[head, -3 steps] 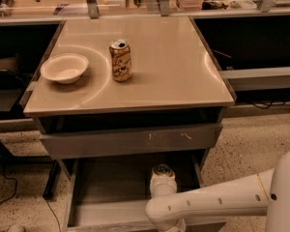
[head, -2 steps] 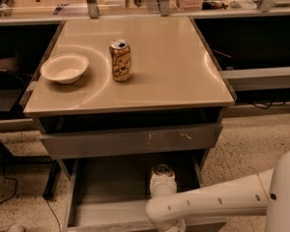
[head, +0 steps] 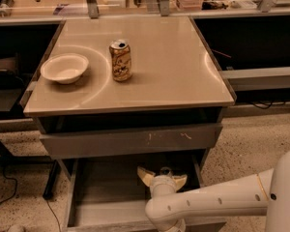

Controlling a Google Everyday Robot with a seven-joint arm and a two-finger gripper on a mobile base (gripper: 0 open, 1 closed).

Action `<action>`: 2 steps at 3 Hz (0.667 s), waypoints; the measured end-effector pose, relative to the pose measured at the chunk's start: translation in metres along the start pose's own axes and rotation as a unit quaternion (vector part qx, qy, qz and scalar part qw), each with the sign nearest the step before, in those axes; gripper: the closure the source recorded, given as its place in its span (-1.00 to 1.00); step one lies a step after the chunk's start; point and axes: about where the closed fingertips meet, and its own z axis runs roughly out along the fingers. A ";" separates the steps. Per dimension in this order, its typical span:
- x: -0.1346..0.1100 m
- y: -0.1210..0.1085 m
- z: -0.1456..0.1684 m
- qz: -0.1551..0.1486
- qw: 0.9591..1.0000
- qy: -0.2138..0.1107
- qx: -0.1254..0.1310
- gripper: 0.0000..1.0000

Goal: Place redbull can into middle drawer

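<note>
The middle drawer [head: 104,195] is pulled out under the table, showing its bare grey floor. My gripper [head: 162,177] is inside it at the right, on the end of my white arm, which reaches in from the lower right. Its two cream fingers [head: 145,175] are spread apart to the left and right. Between them shows the small silver top of the redbull can [head: 165,170]. The can's body is hidden behind my wrist. I cannot tell whether the fingers touch the can.
A shorter gold-brown can [head: 121,61] and a white bowl [head: 64,67] stand on the beige tabletop [head: 174,76]. The shut upper drawer front [head: 130,140], with yellowish scratch marks, overhangs the open drawer. Speckled floor lies to the right.
The gripper's fingers now stand spread to either side of the can top, where before they formed one compact white lump. The arm has hardly moved.
</note>
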 end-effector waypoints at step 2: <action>-0.009 -0.002 -0.018 -0.017 1.000 -0.006 0.020 -1.00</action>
